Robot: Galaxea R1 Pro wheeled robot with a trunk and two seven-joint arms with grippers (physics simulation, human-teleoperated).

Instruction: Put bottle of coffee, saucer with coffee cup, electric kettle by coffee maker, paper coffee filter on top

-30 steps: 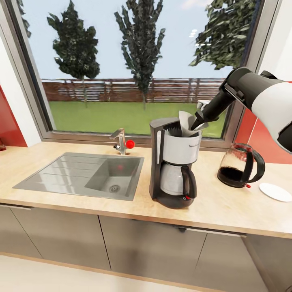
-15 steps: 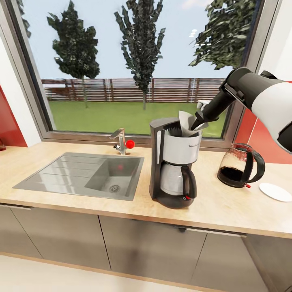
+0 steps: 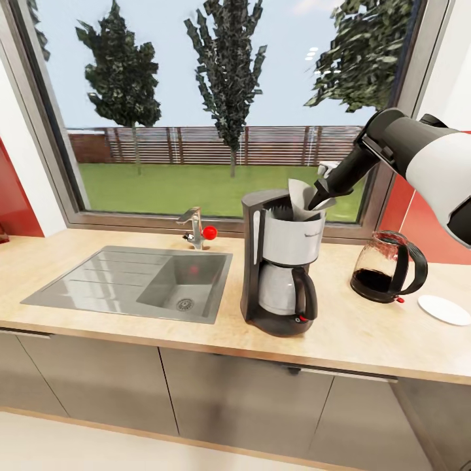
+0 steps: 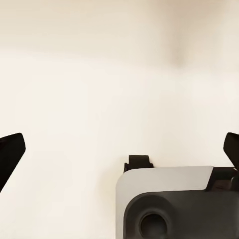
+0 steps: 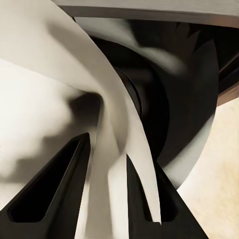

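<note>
The right gripper (image 5: 107, 191) shows its two dark fingers (image 5: 55, 191) standing close on either side of a fold of the paper coffee filter (image 5: 59, 64), pinching the pale sheet between them. The filter curls in broad white folds that take up much of the frame. Beyond it lies the dark, ribbed hollow of the coffee maker (image 5: 189, 84). A patch of the tan kitchen countertop (image 5: 219, 164) shows beside the machine.

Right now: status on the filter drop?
Right gripper shut on paper filter, holding it in top of coffee maker. Left gripper open, idle. Kettle and saucer on counter; nothing in the way.
</note>
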